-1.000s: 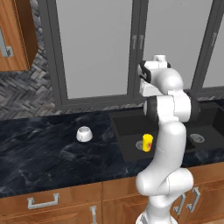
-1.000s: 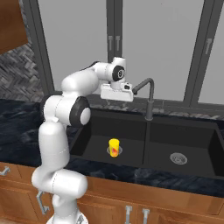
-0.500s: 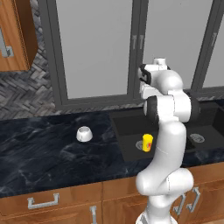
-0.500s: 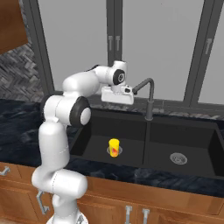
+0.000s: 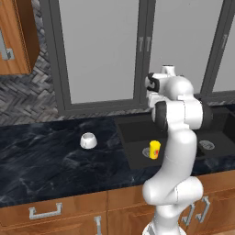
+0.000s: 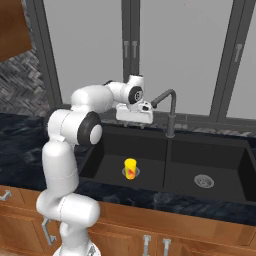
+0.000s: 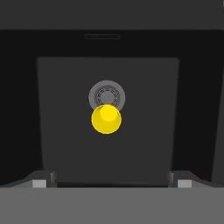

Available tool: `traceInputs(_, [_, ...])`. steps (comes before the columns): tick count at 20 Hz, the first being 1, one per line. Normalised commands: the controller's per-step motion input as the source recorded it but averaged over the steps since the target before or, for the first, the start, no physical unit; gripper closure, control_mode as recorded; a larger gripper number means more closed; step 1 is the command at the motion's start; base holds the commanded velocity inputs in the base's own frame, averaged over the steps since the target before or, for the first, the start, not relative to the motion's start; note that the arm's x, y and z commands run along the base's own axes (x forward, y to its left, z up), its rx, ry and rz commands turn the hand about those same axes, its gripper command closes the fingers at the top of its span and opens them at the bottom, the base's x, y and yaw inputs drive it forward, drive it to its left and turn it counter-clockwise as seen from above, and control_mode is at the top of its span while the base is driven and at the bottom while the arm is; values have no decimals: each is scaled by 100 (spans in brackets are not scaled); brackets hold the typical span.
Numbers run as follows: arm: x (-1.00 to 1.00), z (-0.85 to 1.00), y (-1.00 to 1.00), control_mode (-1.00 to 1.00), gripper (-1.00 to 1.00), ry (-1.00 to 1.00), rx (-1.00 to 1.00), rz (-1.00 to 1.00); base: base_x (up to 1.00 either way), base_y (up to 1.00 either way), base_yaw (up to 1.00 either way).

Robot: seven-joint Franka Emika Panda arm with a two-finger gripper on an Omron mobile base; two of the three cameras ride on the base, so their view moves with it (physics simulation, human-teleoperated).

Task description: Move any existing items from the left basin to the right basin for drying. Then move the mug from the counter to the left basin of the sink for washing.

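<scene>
A small yellow cup with a red mark (image 6: pixel 130 168) stands upright in the left basin (image 6: pixel 105 150), right beside its round silver drain (image 7: pixel 106 96). My gripper (image 6: pixel 136 123) hangs high above this basin, pointing down. In the hand view the yellow cup (image 7: pixel 106 118) sits straight below, and my gripper (image 7: pixel 110 180) is open with its fingertips (image 7: pixel 40 182) wide apart and nothing between them. The white mug (image 5: pixel 88 140) rests on the black counter (image 5: pixel 50 160), left of the sink. The yellow cup (image 5: pixel 155 149) stands in the left basin (image 5: pixel 135 137) next to my arm. The right basin (image 6: pixel 220 155) holds nothing.
A dark curved faucet (image 6: pixel 170 110) rises behind the divider between the basins, just right of my hand. Grey window frames (image 5: pixel 137 50) back the counter. A wooden wall cabinet (image 5: pixel 11 36) hangs at the upper left. Wooden drawers with silver handles (image 5: pixel 45 211) run below.
My hand has sunk very slightly over the left basin. The jaws stay open. The yellow cup and the mug have not moved.
</scene>
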Motion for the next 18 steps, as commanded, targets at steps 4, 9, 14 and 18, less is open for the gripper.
traceInputs(4, [-5,-25,0,-100,-100,-7,-4,0,0,0,0])
traceInputs(9, [-14,-21,0,-100,-100,-10,-4,0,0,0,0])
traceInputs(14, [-13,-14,0,-100,-100,-6,0,0,0,0,0])
traceInputs(18, [-19,-13,0,-100,-100,-1,0,0,0,0,0])
